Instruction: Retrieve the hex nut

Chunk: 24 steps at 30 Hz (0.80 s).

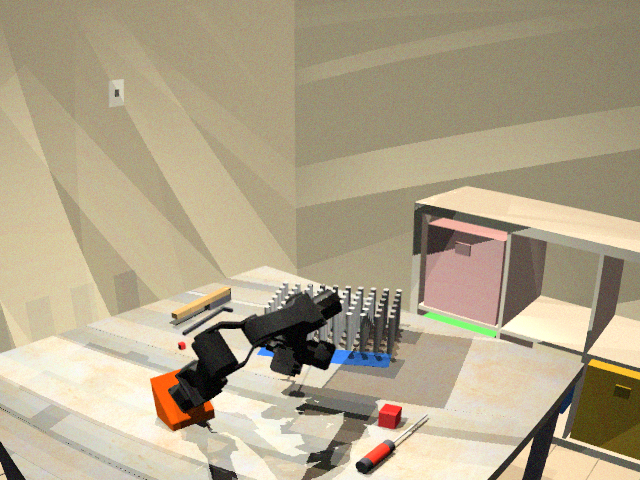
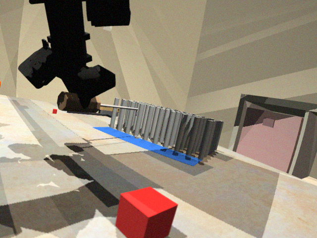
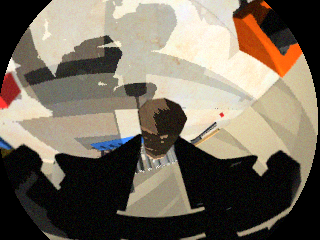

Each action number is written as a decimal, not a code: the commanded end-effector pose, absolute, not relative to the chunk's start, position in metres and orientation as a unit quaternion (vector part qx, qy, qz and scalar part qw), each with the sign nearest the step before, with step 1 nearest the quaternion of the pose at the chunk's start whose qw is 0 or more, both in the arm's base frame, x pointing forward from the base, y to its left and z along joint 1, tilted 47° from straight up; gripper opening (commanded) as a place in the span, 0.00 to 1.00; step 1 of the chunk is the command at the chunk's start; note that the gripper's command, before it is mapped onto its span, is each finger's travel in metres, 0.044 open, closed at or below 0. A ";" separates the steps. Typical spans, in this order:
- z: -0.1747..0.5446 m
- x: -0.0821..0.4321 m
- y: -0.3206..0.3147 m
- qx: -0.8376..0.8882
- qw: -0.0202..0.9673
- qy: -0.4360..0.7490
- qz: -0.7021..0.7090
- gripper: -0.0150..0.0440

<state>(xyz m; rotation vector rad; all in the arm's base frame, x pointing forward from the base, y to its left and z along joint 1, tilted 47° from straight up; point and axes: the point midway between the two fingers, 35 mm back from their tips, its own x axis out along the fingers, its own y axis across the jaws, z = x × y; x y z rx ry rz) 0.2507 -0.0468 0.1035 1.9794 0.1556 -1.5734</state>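
My gripper [image 2: 86, 102] [image 3: 158, 137] is shut on the wooden handle [image 2: 67, 101] [image 3: 162, 120] of a tool, above the table. Its thin metal rod [image 2: 117, 106] points toward the spacers and crosses the left spacers at upper height in the exterior view; whether its tip is in front of or between them I cannot tell. The grey spacers [image 1: 394, 315] [image 2: 165, 128] stand upright in rows. The blue taped strip [image 1: 341, 357] [image 2: 110, 131] lies in front of them. A small grey spot [image 2: 136, 137] shows on the strip; I cannot tell whether it is the nut.
A red-handled screwdriver [image 1: 379, 454] lies at the front right beside a red cube [image 1: 390, 415] [image 2: 147, 215]. A black bent rod [image 1: 206, 320] and a wooden bar [image 1: 201, 303] lie left of the spacers, near a small red cube [image 1: 181, 345] [image 2: 54, 111]. An orange block [image 1: 165, 400] is by the arm.
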 end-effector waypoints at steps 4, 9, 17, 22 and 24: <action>0.130 0.259 -0.020 0.748 0.299 0.057 -0.590 0.25; 0.148 0.260 -0.001 0.749 0.299 0.056 -0.588 0.25; 0.144 0.261 0.012 0.736 0.315 0.089 -0.592 0.25; 0.139 0.265 0.028 0.712 0.357 0.141 -0.588 0.25; 0.137 0.266 0.032 0.706 0.368 0.152 -0.586 0.25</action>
